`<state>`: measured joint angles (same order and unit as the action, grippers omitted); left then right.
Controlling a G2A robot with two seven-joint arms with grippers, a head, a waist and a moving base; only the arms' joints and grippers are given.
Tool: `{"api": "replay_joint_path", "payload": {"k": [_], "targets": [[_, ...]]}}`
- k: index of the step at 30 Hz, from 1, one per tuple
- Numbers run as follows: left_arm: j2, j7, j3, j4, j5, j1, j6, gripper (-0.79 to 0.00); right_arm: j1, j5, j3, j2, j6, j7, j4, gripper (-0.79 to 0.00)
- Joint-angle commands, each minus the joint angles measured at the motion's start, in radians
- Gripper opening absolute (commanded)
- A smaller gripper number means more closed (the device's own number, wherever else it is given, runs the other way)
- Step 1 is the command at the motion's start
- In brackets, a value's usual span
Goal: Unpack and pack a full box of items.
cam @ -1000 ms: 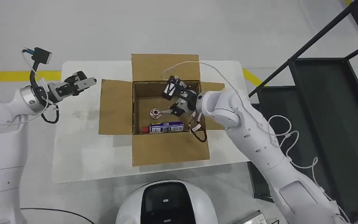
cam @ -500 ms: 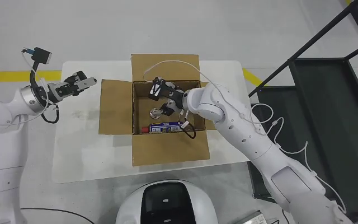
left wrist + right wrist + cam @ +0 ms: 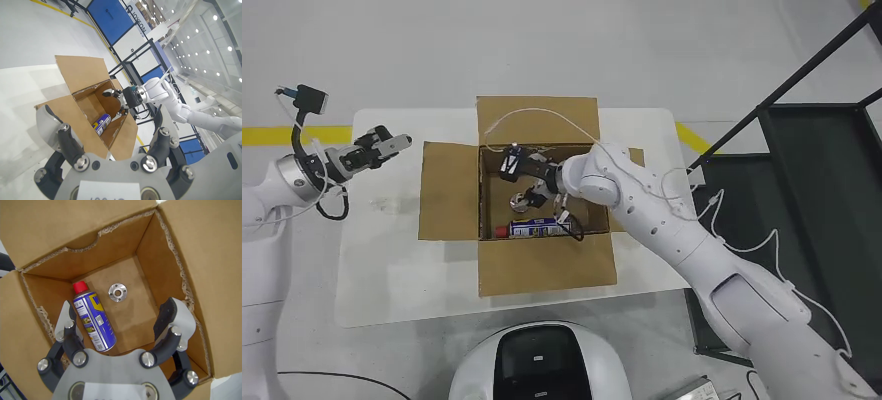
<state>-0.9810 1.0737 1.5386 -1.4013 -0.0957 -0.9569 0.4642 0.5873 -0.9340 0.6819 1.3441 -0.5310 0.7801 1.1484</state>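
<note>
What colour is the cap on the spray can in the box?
Red. The cap on the blue spray can shows best in the right wrist view.

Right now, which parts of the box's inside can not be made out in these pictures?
Top view: the right gripper and its arm cover part of the box floor; the metal flange is too small for detail.
Left wrist view: the box's near wall hides the cap end of the spray can.
Right wrist view: the gripper's own frame covers part of the box's near wall.
</note>
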Motion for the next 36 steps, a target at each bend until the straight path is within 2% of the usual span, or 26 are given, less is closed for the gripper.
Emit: {"api": "replay_joint_path", "payload": {"k": [1,8,17,19,22,26,32,36], "targets": [[0.003,-0.018,0.013,-0.002,0.002,-0.009,-0.004,0.0,-0.037,0.002,-0.037,0.023,-0.001,-0.017,-0.082,0.0],[0.009,-0.027,0.034,-0.009,0.005,-0.025,-0.003,0.0,-0.122,-0.01,-0.15,0.112,-0.015,-0.106,-0.309,0.0],[0.009,-0.027,0.034,-0.009,0.005,-0.025,-0.003,0.0,-0.172,-0.016,-0.236,0.215,-0.048,-0.178,-0.519,0.0],[0.009,-0.055,0.036,-0.016,0.013,-0.034,-0.012,0.0,-0.179,-0.027,-0.252,0.235,-0.052,-0.183,-0.555,-0.012],[0.012,-0.103,0.051,-0.02,0.03,-0.046,-0.027,0.0,-0.185,-0.028,-0.263,0.261,-0.054,-0.209,-0.606,-0.025],[0.013,-0.105,0.053,-0.019,0.025,-0.048,-0.031,0.0,-0.187,-0.037,-0.278,0.292,-0.051,-0.229,-0.657,-0.092],[0.013,-0.105,0.053,-0.019,0.025,-0.048,-0.031,0.0,-0.195,-0.033,-0.284,0.332,-0.051,-0.25,-0.724,-0.102],[0.013,-0.105,0.053,-0.019,0.025,-0.048,-0.031,0.0,-0.199,-0.039,-0.29,0.355,-0.052,-0.262,-0.76,-0.142]]}}
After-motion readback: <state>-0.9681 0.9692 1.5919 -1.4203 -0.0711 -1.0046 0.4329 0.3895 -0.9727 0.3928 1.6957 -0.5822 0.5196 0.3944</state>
